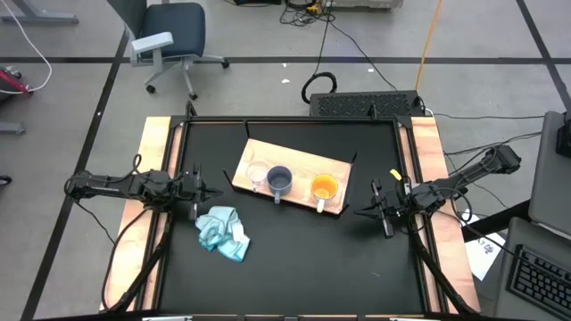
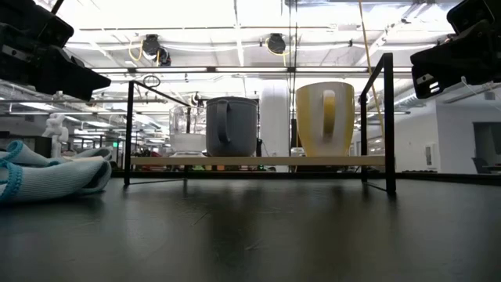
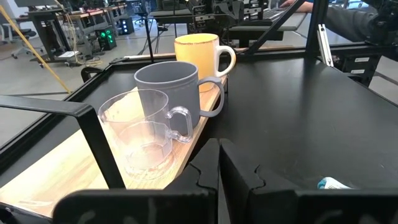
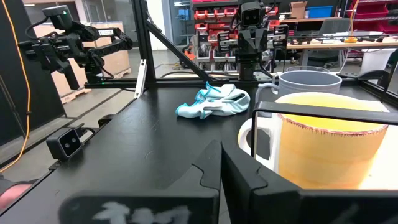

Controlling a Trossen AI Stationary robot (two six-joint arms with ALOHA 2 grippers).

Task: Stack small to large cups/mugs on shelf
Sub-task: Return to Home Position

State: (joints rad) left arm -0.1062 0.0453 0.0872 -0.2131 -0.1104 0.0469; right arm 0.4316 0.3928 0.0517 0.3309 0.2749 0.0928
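Glass cup (image 1: 258, 175), grey-blue mug (image 1: 279, 180), orange mug (image 1: 324, 187) in row on shelf (image 1: 302, 164); left claw (image 1: 209, 190), right claw (image 1: 362, 212) pressed together, flanking shelf.

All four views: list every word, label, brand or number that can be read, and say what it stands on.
White marking on the left arm, right wrist view: too small to read.
Printed sheet beyond the table's right edge, high view: too blurred to read.
Glass cup, grey-blue mug, orange mug, wooden shelf, light blue cloth: no text on any.
Nothing can be quoted.
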